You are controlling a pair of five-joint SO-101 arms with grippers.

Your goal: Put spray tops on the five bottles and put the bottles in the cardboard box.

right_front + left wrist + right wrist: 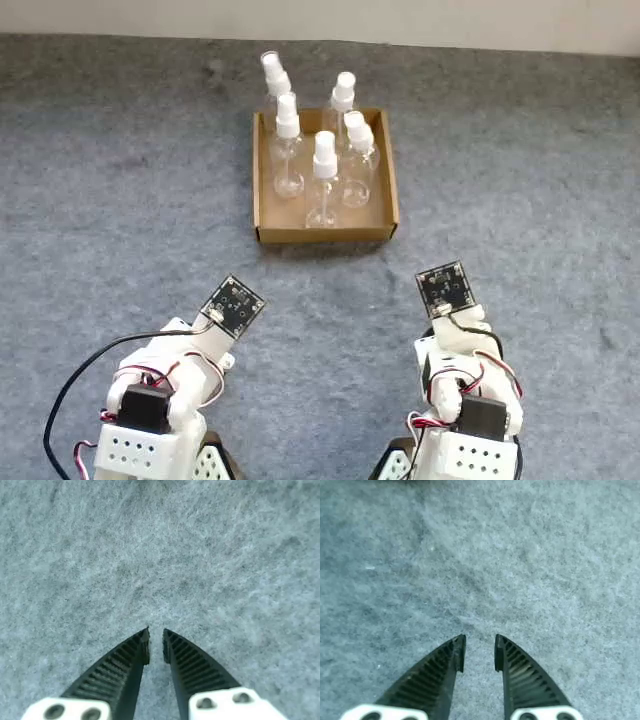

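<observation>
Bright, soft, even light overall (only faint shadows).

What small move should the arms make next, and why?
Probably none; holding position seems best. All five bottles seem to stand inside the cardboard box, each with a spray top on. The left tool and the right tool are empty, above bare carpet, back from the box.

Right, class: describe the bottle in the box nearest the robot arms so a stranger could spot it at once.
On the grey table sits a cardboard box of five clear spray-topped bottles. The target bottle stands alone by the wall facing the arms, ahead of the other four.
</observation>
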